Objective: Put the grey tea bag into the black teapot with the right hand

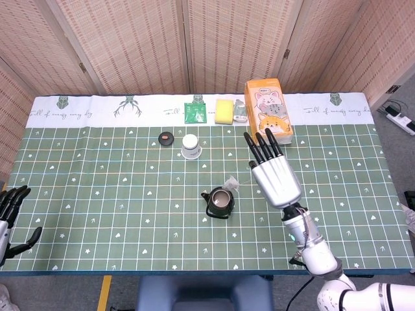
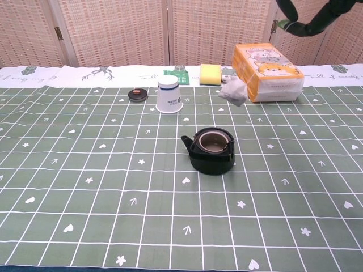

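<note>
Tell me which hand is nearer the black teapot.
Right. The right hand hovers just right of the black teapot; the left hand sits at the table's far left edge.

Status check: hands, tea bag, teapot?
Right hand holds tea bag dangling above teapot. Left hand idle, holds nothing. Teapot lid off, nothing blocking.

Staged robot test room – woven folding screens, patterned tablecloth.

Light is bright, even and diffuse in both views, with no glare. Shadows are faint: a soft one hugs the teapot base. Focus is sharp around the teapot; only the tea bag above it is slightly motion-blurred. Straight lines hardly bend at the edges.
</note>
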Controlling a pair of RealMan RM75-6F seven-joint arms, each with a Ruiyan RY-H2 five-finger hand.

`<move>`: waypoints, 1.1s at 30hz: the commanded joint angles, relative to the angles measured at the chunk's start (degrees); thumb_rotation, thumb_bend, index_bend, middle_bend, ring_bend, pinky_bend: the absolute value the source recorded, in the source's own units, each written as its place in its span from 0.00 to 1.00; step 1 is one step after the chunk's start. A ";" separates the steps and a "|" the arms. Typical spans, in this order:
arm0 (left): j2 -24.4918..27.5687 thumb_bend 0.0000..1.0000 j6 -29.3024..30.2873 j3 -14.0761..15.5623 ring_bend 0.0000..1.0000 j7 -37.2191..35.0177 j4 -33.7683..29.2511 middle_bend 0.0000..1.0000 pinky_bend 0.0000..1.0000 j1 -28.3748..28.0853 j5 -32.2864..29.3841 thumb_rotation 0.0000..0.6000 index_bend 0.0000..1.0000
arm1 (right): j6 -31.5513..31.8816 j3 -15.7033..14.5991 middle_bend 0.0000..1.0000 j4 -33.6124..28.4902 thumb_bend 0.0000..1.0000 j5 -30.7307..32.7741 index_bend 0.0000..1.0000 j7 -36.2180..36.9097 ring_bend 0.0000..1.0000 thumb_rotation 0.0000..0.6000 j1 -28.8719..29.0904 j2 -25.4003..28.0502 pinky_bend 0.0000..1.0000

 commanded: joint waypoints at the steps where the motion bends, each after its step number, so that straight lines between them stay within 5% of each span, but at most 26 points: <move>1: 0.28 0.34 -0.03 -0.04 0.00 -0.99 0.10 0.03 0.00 0.00 -0.15 1.00 0.03 | -0.89 1.45 0.09 1.68 0.39 4.35 0.66 -2.72 0.10 1.00 3.37 -3.17 0.00; 19: 1.79 0.34 0.92 -0.02 0.00 -5.94 0.48 0.04 0.00 0.36 0.31 1.00 0.04 | -3.53 -0.17 0.09 15.86 0.39 11.69 0.66 -5.50 0.11 1.00 14.03 -15.63 0.00; 33: 1.79 0.34 0.25 0.13 0.00 -6.33 0.83 0.04 0.00 0.16 0.08 1.00 0.05 | -3.76 -1.29 0.10 18.76 0.39 12.64 0.66 -3.78 0.12 1.00 17.08 -16.92 0.00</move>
